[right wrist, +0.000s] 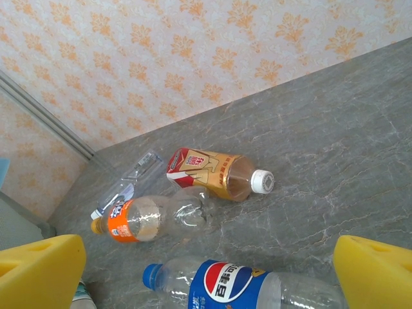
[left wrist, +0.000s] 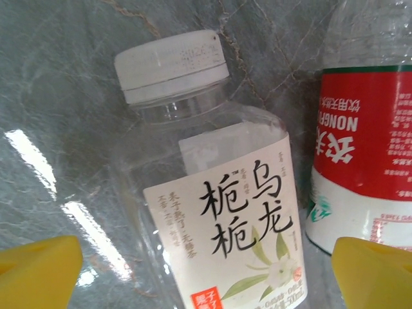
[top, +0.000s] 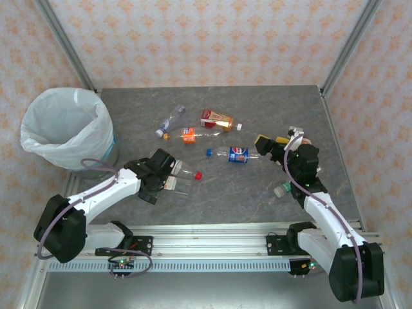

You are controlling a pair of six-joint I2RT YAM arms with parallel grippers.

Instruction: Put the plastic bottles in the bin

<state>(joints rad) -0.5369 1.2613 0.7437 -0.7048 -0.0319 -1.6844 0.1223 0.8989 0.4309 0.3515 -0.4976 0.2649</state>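
Marble tabletop (top: pixel 257 199) beside the bin (top: pixel 64 125) bears plastic bottles (top: pixel 215 119); left gripper (left wrist: pixel 206 270) gapes wide over a tea bottle (left wrist: pixel 219 212), right gripper (right wrist: pixel 206 270) wide near a Pepsi bottle (right wrist: pixel 238 286).

The white-label bottle (left wrist: pixel 219 212) runs off the left wrist view's bottom edge, the red-label bottle (left wrist: pixel 367 141) off its right and top, and the blue-label bottle (right wrist: pixel 238 286) off the right wrist view's bottom.
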